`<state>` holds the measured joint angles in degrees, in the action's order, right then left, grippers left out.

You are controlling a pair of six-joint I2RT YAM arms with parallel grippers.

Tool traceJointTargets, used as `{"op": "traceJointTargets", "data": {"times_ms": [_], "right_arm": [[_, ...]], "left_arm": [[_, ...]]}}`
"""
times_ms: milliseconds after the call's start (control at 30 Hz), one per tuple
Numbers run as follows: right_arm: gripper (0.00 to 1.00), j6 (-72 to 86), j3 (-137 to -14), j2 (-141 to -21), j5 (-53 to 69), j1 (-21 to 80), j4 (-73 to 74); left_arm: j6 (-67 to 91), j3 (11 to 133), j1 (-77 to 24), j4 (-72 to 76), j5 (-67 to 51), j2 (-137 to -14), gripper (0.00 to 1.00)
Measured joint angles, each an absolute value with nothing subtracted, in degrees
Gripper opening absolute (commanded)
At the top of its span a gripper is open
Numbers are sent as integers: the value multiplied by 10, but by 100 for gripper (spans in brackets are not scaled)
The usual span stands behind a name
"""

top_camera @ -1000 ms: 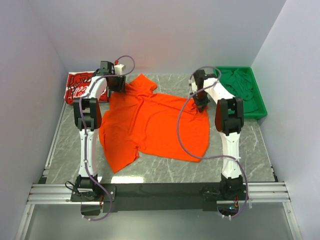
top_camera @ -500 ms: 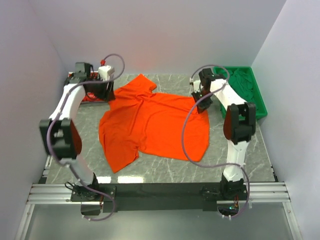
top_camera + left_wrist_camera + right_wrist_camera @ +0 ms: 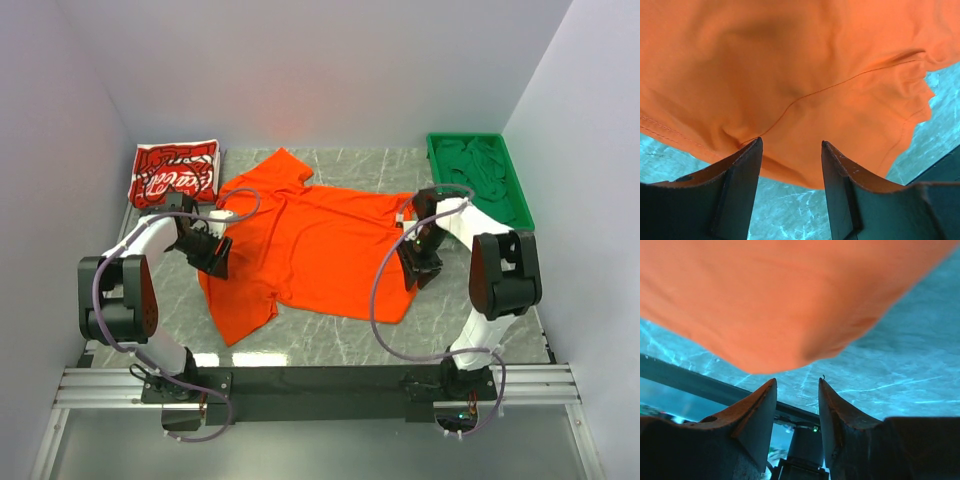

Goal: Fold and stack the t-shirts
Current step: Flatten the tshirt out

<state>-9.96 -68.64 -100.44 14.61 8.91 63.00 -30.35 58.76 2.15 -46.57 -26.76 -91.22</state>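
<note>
Step in hand: by my judgement, taking hold of the orange shirt (image 3: 310, 250) at two opposite edges for a first fold.
Orange shirt: spread on the counter (image 3: 330, 340) between the two sets of jaws, rumpled on the left side.
Left jaws: open and empty, low over the counter; the shirt's stitched edge lies just ahead of the tips and partly between them.
Right jaws: open and empty; the shirt's rounded edge sits just ahead of the tips, not yet between them.
Red shirt (image 3: 172, 172): folded, well beyond the left jaws at the far corner.
Green tray (image 3: 431, 150): beyond the right jaws, to be left alone.
Doing it well: push each set further in so the cloth sits deep between the tips, then close both at matching points.
Watch for: the bunched left edge, where two layers may get pinched together.
</note>
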Motion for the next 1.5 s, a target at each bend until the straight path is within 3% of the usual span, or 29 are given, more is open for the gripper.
{"op": "traceJointTargets", "data": {"times_ms": [233, 367, 433, 500, 533, 633, 767, 900, 1267, 1500], "right_arm": [[42, -72, -686, -1080, 152, 51, 625], [5, -75, -714, -1133, 192, 51, 640], [1, -77, -736, -1142, 221, 52, 651], [12, -78, -775, -1142, 253, 56, 670], [25, -77, -802, -1141, 265, 61, 674], [38, -78, -885, -1144, 286, 95, 675], [38, -77, -969, -1185, 307, 162, 682], [39, -79, -927, -1200, 309, 194, 672], [36, -106, -742, -1019, 245, 99, 658], [40, -114, -729, -1051, 213, 87, 606]], "left_arm": [[-308, 587, 22, -445, -258, -913, 56], [-309, 587, 22, -437, -256, -916, 55], [-309, 587, 22, -435, -256, -918, 55], [-309, 588, 23, -435, -256, -918, 55], [-309, 589, 23, -435, -256, -918, 55], [-309, 594, 24, -435, -256, -922, 55], [-308, 608, 24, -435, -257, -943, 55], [-308, 614, 27, -436, -261, -952, 55], [-308, 613, 28, -435, -272, -951, 55], [-308, 612, 29, -435, -271, -955, 55]]}}
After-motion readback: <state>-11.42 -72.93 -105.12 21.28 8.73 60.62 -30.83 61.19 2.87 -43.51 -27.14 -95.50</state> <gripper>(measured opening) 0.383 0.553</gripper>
